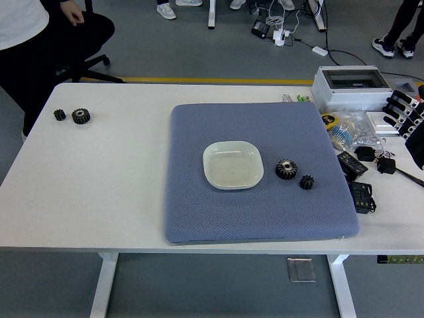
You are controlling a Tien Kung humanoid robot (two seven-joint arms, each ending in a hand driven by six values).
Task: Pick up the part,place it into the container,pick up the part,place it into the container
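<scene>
A pale square dish (pixel 232 165) sits near the middle of a blue-grey mat (pixel 258 172) and holds nothing. Just right of it on the mat lie two black gears: a larger one (pixel 286 169) and a smaller one (pixel 306 182). Two more black gears lie on the bare table at the far left, a small one (pixel 59 114) and a larger one (pixel 81 116). My right hand (pixel 403 111) shows at the right edge, above the clutter and well right of the mat, with its fingers relaxed and nothing in them. My left arm is out of sight.
A grey-white box (pixel 351 88) stands at the back right. Bagged small parts (pixel 351 131), black adapters (pixel 361 195) and cables lie along the mat's right side. A seated person (pixel 40 40) is at the far left corner, hands off the table.
</scene>
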